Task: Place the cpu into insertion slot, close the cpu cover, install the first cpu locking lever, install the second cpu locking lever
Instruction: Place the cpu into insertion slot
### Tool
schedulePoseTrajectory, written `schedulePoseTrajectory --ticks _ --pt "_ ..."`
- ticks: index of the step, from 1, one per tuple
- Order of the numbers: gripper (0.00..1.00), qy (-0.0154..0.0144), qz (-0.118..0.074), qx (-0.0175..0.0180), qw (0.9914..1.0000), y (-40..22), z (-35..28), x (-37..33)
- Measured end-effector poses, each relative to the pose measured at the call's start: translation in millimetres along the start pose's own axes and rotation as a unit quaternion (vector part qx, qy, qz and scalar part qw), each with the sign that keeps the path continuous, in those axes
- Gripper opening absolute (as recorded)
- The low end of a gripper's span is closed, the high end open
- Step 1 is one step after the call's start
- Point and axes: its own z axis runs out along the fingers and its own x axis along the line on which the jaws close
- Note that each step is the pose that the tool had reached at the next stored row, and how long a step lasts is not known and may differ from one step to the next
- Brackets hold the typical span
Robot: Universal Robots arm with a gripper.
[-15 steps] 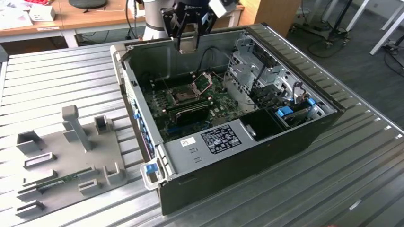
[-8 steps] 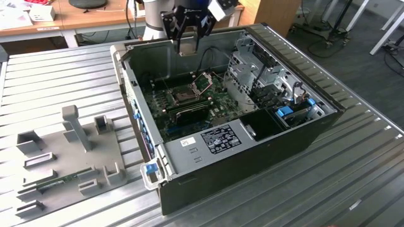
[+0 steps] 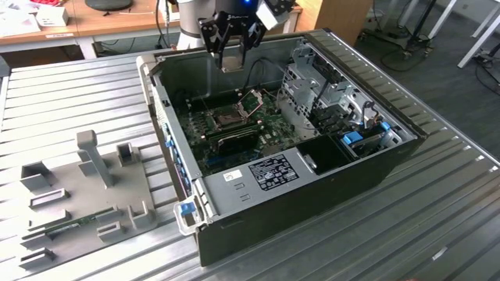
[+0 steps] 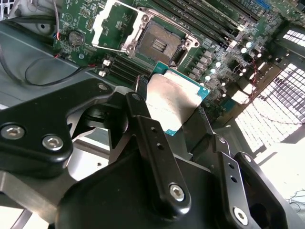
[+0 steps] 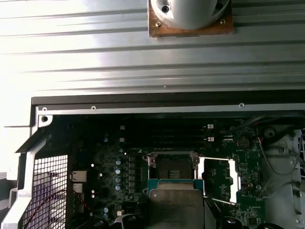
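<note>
The gripper is clamping the cpu by its edges, hanging over the open computer case. In the exterior view, the insertion slot is lying uncovered at the gripper's six o'clock, with the cpu cover standing open at the slot's two o'clock.

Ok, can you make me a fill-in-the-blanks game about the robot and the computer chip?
1. The jaws are shut on the ___.
2. Nothing sits in the slot, so it is ___.
3. The cover beside the slot is ___, not closed.

Missing words: cpu; empty; open.
</note>
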Motion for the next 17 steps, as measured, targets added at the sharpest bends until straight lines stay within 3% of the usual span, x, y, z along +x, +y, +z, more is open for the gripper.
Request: schedulePoseTrajectory --ticks 7,17 --pt "0.54 -0.0001 0.000 -0.0001 1.00000 -0.1 0.7 0.0" --pt "0.54 0.0000 0.000 0.0001 1.00000 -0.8 9.1 0.0"
